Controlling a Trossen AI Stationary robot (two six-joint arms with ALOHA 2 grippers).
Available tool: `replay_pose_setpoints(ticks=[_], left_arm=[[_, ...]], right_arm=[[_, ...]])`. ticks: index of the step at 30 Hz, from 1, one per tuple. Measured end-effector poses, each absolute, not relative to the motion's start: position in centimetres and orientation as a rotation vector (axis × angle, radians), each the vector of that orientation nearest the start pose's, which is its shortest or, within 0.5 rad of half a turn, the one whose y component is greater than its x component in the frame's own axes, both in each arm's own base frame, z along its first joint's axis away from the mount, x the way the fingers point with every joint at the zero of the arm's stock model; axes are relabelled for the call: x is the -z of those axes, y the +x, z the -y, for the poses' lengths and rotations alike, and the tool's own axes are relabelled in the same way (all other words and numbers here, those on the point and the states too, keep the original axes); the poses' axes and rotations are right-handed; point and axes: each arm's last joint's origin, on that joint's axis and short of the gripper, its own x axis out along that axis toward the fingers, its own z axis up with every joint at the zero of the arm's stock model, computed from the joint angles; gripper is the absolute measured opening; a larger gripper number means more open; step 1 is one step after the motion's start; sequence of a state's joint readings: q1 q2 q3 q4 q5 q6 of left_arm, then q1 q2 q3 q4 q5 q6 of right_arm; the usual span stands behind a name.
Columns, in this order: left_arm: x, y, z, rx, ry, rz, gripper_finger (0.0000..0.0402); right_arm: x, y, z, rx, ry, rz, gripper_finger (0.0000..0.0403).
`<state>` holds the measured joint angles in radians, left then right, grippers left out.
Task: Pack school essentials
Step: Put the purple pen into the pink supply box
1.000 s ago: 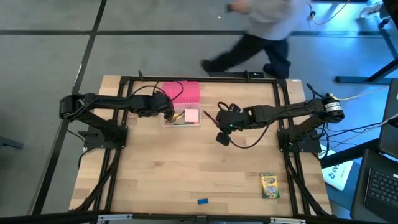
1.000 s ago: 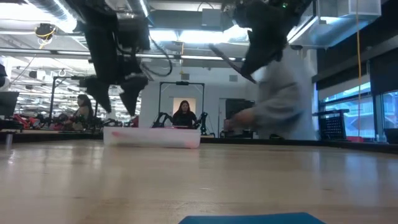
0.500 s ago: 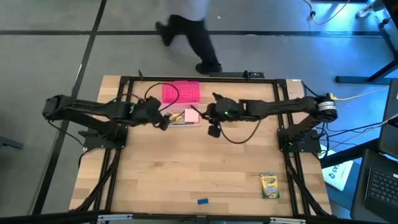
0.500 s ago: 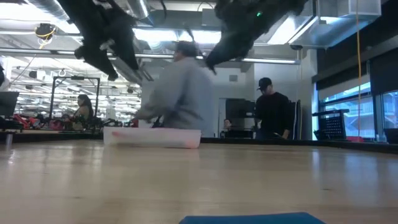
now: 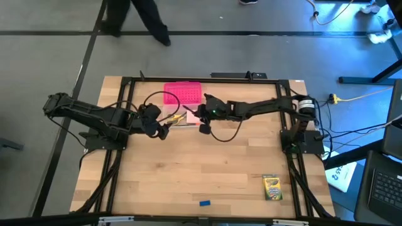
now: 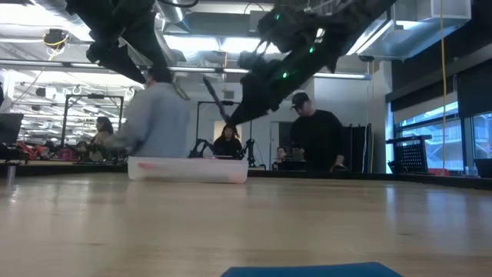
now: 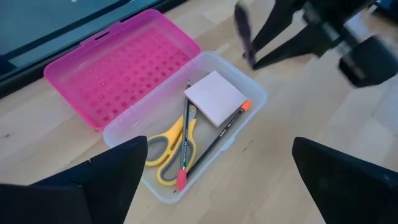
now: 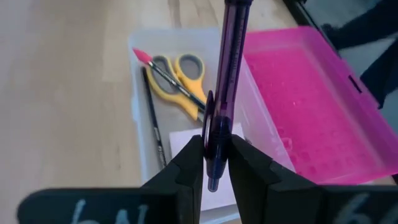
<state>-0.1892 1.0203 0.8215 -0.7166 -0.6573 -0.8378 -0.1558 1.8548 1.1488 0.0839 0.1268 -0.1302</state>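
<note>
**Right tool holds purple pen over clear box; left tool spread wide beside it**

Right tool (image 8: 210, 163) is clenched on a dark purple pen (image 8: 225, 81), pinched low on the barrel, pen sticking out past the fingertips. In the high view the right tool (image 5: 202, 115) sits over the right end of the clear box (image 5: 182, 123), at the far-centre of the tabletop (image 5: 188, 176). In the low view the pen (image 6: 213, 95) hangs tilted above the box (image 6: 188, 169), not touching it.

Left tool (image 5: 161, 130) is released, fingers spread wide, holding nothing, just left and near of the box. Its two dark fingers (image 7: 93, 180) frame the left wrist view.

Inside the clear box (image 7: 249, 93): yellow-handled scissors (image 7: 166, 146), two thin pencils (image 7: 211, 140) lying side by side, one with a pink eraser tip, one with an orange tip, and the pink square notepad (image 7: 216, 98) at the right end. The pink lid (image 7: 124, 62) lies open flat on the far side of the box, hinged to it.

Green-yellow crayon box (image 5: 271, 187) lies flat at the near right of the tabletop, well apart from the clear box. Tiny blue eraser (image 5: 205, 203) sits at the near edge, centre; it shows as a blue sliver (image 6: 311, 271) at the bottom of the low view.

People (image 6: 311, 138) stand and pass in the room beyond the far edge.
</note>
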Motion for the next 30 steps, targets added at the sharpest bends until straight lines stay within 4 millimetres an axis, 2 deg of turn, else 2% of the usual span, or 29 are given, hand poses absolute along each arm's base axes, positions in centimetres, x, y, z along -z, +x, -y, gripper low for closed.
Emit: replay_pose_setpoints(ticks=[6, 12, 30], left_arm=[[-26.7, 18.9, 1.8, -0.745, -0.391, -0.59, 0.0396], [-26.7, 18.9, 1.8, -0.745, -0.39, -0.59, 0.0396], [-26.7, 18.9, 1.8, -0.746, -0.389, -0.59, 0.0396]], right_arm=[[-15.8, 39.9, 7.0, 0.187, -0.097, -0.686, 0.0067], [-13.8, 40.2, 7.0, 0.174, -0.09, -0.739, 0.0067], [-13.5, 40.1, 6.9, 0.161, -0.001, -0.745, 0.0074]])
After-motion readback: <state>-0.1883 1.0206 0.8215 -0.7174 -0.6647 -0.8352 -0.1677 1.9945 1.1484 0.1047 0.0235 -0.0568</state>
